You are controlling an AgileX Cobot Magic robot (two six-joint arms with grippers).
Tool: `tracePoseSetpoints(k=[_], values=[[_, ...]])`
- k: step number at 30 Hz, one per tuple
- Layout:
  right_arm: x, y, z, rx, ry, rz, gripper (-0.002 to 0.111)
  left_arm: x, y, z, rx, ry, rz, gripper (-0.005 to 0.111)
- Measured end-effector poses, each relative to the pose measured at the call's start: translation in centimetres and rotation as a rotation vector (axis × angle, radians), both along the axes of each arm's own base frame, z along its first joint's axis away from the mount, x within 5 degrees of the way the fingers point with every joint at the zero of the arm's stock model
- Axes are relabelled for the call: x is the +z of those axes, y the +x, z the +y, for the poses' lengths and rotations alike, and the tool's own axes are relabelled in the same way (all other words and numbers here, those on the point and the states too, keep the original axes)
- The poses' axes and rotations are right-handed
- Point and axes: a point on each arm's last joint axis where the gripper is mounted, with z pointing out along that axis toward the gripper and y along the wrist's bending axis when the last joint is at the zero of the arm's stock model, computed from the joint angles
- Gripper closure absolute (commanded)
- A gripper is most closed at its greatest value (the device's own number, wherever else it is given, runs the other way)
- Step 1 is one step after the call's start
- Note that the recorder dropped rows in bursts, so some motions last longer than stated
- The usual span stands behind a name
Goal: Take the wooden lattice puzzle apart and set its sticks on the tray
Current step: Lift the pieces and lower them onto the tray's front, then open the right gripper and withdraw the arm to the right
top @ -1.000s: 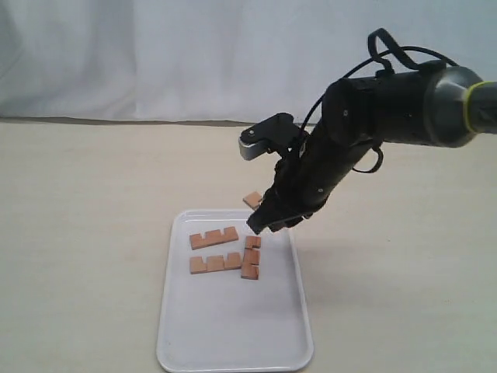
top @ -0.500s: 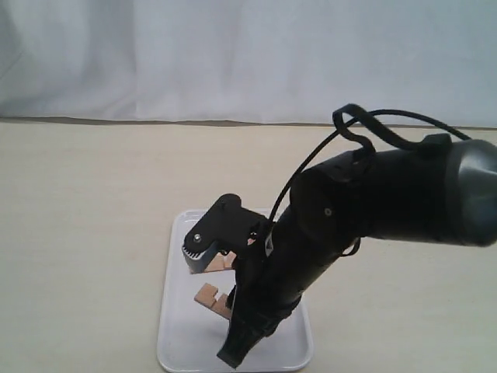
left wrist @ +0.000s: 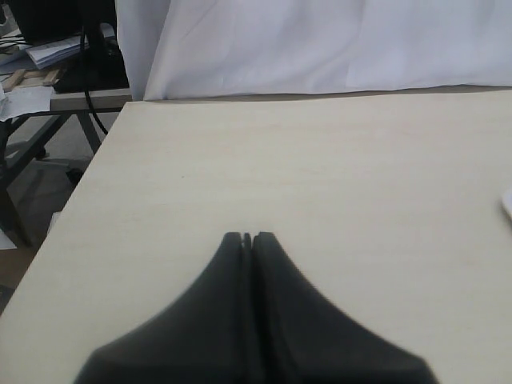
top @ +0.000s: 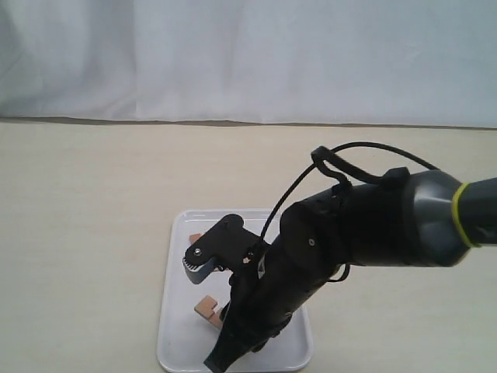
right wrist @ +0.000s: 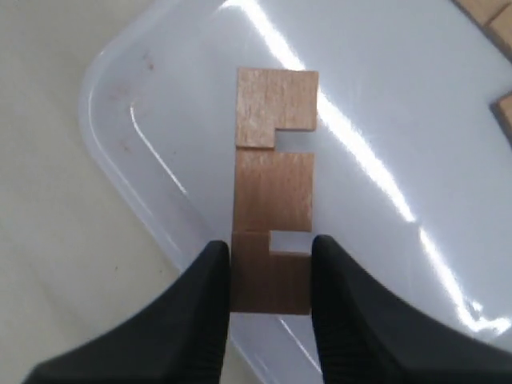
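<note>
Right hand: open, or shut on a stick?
Shut on the stick: fingers of the right hand press both its long edges, above a corner of the tray.

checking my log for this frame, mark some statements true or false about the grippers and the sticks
1. The right gripper grips a notched stick. True.
2. The left gripper holds a stick. False: it is shut on nothing.
3. The held stick is over the tray. True.
4. The held stick shows three notches. False: two show.
</note>
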Motion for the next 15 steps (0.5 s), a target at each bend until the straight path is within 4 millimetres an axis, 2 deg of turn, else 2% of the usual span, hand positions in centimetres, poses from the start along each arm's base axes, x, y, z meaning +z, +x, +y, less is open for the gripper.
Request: tracePoseSetpoints(k=[4,7,12,15], values=[[-1.4,0.5,0.2,-0.009,-0.002,-0.013,0.101,0.0,0.0,0.0,0.000,0.000,0.000,0.107],[-2.3,0.8,0.4,-0.015,-0.005,-0.021,0.087,0.0,0.0,0.0,0.000,0.000,0.000,0.107],[-2.5,1.1,0.5,-0.021,0.008,-0.050,0.056,0.0,0.0,0.0,0.000,0.000,0.000,0.107],[-2.5,1.2,0.5,-0.022,0.010,-0.053,0.047,0.0,0.0,0.0,0.000,0.000,0.000,0.107]])
